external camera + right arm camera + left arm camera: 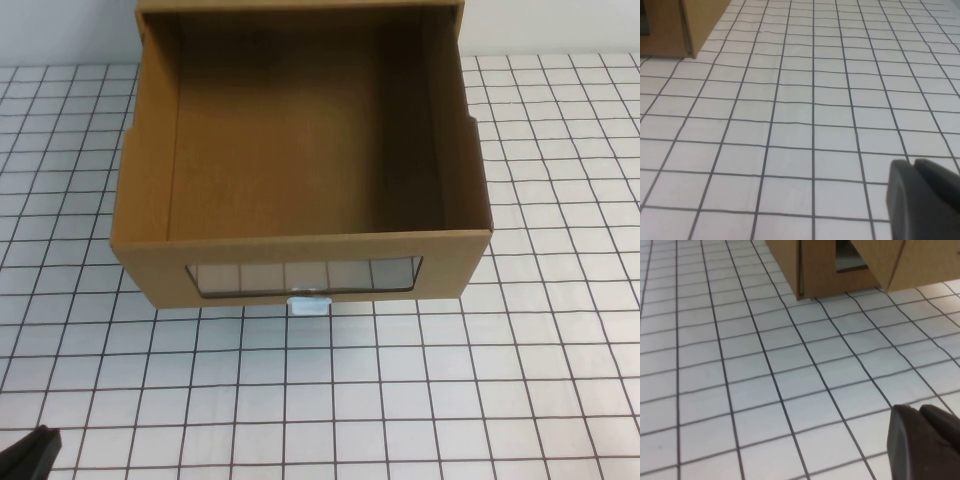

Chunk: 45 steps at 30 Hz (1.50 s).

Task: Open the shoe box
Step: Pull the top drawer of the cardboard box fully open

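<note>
The shoe box (300,150) is light, stiff cardboard; its white tab (309,304) is the place to pull. Left gripper (918,414) and right gripper (914,166) hover near-side, fingers closed, empty.

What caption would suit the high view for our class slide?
Open cardboard shoe box on gridded table; left gripper parked at near-left corner, right gripper shut, out of frame.

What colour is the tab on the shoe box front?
White. The tab shows best in the high view.
</note>
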Each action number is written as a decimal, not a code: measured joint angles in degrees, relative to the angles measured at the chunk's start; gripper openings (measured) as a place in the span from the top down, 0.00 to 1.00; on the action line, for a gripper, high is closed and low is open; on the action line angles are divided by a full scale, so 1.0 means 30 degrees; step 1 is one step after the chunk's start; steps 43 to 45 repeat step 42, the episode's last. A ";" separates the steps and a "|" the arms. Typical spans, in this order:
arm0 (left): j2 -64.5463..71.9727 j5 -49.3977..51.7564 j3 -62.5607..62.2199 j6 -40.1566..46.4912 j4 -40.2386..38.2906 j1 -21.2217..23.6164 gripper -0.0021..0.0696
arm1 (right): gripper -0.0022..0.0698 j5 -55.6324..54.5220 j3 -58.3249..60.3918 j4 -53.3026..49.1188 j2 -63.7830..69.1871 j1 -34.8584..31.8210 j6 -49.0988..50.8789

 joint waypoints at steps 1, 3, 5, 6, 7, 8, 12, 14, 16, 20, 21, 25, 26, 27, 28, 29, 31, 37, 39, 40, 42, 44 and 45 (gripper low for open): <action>0.0000 -0.0145 0.0000 0.0000 0.0079 0.0000 0.97 | 0.99 0.0000 0.0000 0.0000 0.0000 0.0000 0.0000; 0.0000 -0.0683 0.0000 0.0000 0.0156 0.0000 0.97 | 0.99 0.0000 0.0000 0.0000 0.0000 0.0000 0.0000; 0.0000 -0.1226 0.0000 0.0000 0.0298 0.0000 0.97 | 0.99 0.0000 0.0000 0.0000 0.0000 0.0000 -0.0036; 0.0000 -0.1401 0.0000 0.0000 0.0656 0.0000 0.97 | 0.99 0.0000 0.0000 0.0036 0.0000 0.0000 -0.0036; -0.0091 -0.1573 0.0000 -0.0050 0.1176 0.0000 0.97 | 0.99 0.0000 0.0000 0.0033 0.0000 0.0000 -0.0036; -0.0199 -0.1718 0.0000 -0.0227 0.1607 0.0060 0.97 | 0.99 0.0035 0.0000 0.0033 0.0000 0.0000 -0.0036; -0.1751 -0.2183 0.0000 -0.2573 0.4047 0.1083 0.97 | 0.99 0.0008 0.0000 0.0033 0.0000 0.0000 -0.0036; -0.2729 -0.2093 0.0000 -0.3402 0.4716 0.1674 0.97 | 0.99 0.0008 0.0000 0.0033 0.0000 0.0000 -0.0070; -0.3258 -0.1676 0.0000 -0.3823 0.5032 0.2098 0.97 | 0.99 0.0008 0.0000 0.0033 0.0000 0.0000 -0.0064; -0.3370 -0.0131 0.0000 -0.4490 0.5729 0.2281 0.97 | 0.99 0.0008 0.0000 0.0033 0.0000 0.0000 -0.0064; -0.3370 0.0430 0.0000 -0.4783 0.6079 0.2281 0.97 | 0.99 0.0008 0.0000 0.0033 0.0000 0.0000 -0.0064; -0.3370 0.2494 0.0000 -0.5813 0.7217 0.2281 0.97 | 0.99 0.0042 0.0000 0.0033 -0.0027 0.0000 -0.0064; -0.3370 0.2677 0.0000 -0.5852 0.7336 0.2281 0.97 | 0.99 0.0042 0.0000 0.0033 -0.0027 0.0000 -0.0064; -0.3370 0.2785 0.0000 -0.5939 0.7421 0.2281 0.97 | 0.99 0.0042 0.0000 0.0033 -0.0027 0.0000 -0.0064; -0.3370 0.2866 0.0000 -0.5941 0.7424 0.2281 0.97 | 0.99 0.0042 0.0000 0.0033 -0.0027 0.0000 -0.0064; -0.3370 0.2917 0.0000 -0.5941 0.7450 0.2281 0.97 | 0.99 0.0042 0.0000 0.0033 -0.0027 0.0000 -0.0064; -0.3370 0.2961 0.0000 -0.5969 0.7501 0.2281 0.97 | 0.99 0.0042 0.0000 0.0033 -0.0027 0.0000 -0.0064; -0.3370 0.3006 0.0000 -0.5969 0.7540 0.2281 0.97 | 0.99 0.0042 0.0000 0.0033 -0.0039 0.0000 -0.0064; -0.3370 0.3006 0.0000 -0.5969 0.7540 0.2281 0.97 | 0.99 0.0042 0.0000 0.0033 -0.0039 0.0000 -0.0064; -0.3370 0.3006 0.0000 -0.5969 0.7540 0.2281 0.97 | 0.99 0.0042 0.0000 0.0033 -0.0039 0.0000 -0.0064; -0.3370 0.3006 0.0000 -0.5969 0.7540 0.2281 0.97 | 0.99 0.0042 0.0000 0.0033 -0.0039 0.0000 -0.0064; -0.3370 0.3006 0.0000 -0.5969 0.7540 0.2281 0.97 | 0.99 0.0042 0.0000 0.0033 -0.0039 0.0000 -0.0064; -0.3370 0.3006 0.0000 -0.5969 0.7540 0.2281 0.97 | 0.99 0.0042 0.0000 0.0033 -0.0039 0.0000 -0.0064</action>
